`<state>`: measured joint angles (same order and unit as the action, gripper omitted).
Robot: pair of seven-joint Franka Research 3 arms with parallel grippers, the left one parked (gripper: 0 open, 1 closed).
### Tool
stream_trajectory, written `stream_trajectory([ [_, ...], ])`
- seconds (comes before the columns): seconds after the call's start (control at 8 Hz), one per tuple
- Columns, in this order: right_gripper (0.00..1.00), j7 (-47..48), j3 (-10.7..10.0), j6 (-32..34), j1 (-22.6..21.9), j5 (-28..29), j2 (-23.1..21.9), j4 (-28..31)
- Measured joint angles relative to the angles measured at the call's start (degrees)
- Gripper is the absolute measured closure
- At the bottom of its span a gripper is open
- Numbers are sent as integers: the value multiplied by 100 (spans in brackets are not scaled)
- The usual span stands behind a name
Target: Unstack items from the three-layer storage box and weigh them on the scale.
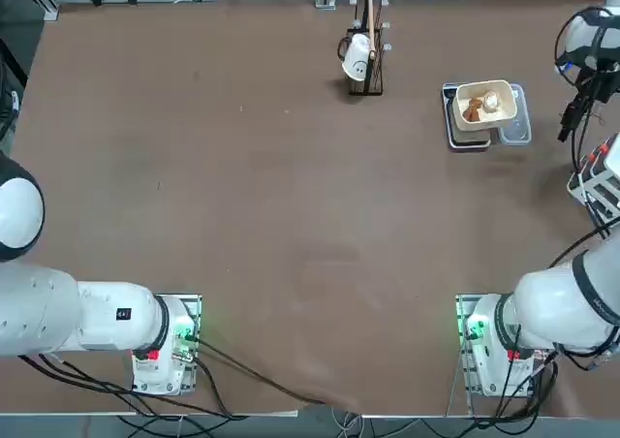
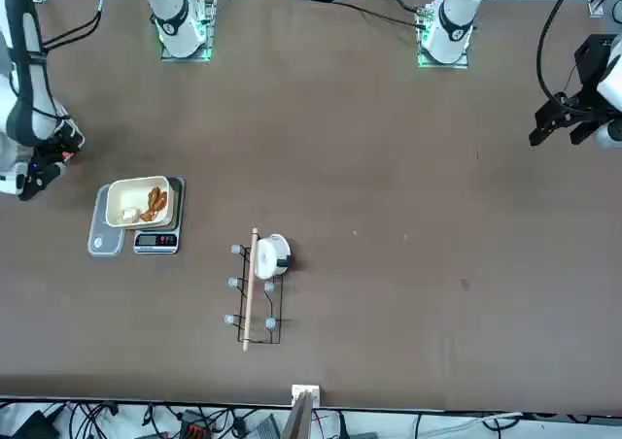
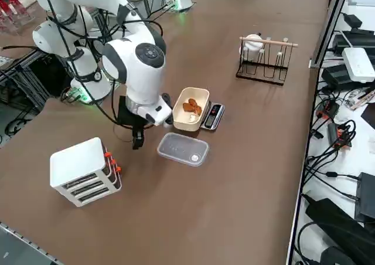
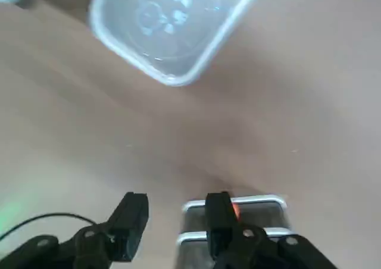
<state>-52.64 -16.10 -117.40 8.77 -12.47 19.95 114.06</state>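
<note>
- My right gripper hangs over bare table between the three-layer storage box and the clear plastic tray. In the wrist view its fingers stand apart with nothing between them.
- The scale sits beyond the tray and carries a cream tub; its display end pokes out from under the tub.
- In the tub I see brown lumpy pieces and a pale roundish piece, so I judge at least these items are on the scale already.
- The tray looks nearly empty; a small pale spot near one end I can't identify.
- The storage box stands near the table edge on my right. Whether its grey shelves hold anything more, I can't tell.
- My read: the weighing is well along; what's left depends on what remains in the box.
</note>
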Motion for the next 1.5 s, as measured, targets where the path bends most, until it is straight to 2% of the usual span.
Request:
stream_trajectory([
  [0.12, 46, 16, -35, -366, 38, -263, 196, 50],
  [0.25, 48, 26, -59, -716, 131, -463, 399, 116],
  [0.5, 48, 26, -72, -984, 358, -679, 596, 215],
  [1.12, 48, 26, -88, -1598, 670, -941, 591, 615],
  [1.5, 55, 26, -74, -1662, 677, -1183, 589, 656],
])
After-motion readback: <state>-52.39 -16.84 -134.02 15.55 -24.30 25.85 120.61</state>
